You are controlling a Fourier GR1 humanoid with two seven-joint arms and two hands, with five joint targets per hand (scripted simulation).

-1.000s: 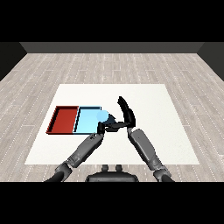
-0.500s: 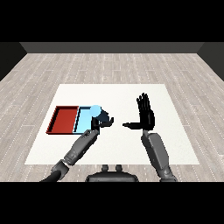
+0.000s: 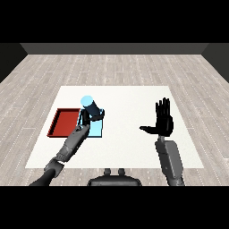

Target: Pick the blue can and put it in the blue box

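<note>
To finish the placement well, the left robot hand (image 3: 91, 118) should bring the tilted blue can (image 3: 91, 106) upright and lower it inside the blue box (image 3: 96, 130) before uncurling. Its fingers are curled round the can, held above the box. The right robot hand (image 3: 163, 121) hovers open, well apart.

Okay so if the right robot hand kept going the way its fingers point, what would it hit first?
Nothing, as far as I can see: the right robot hand is open, fingers pointing up and away over bare white table. Depth is hard to judge.
</note>
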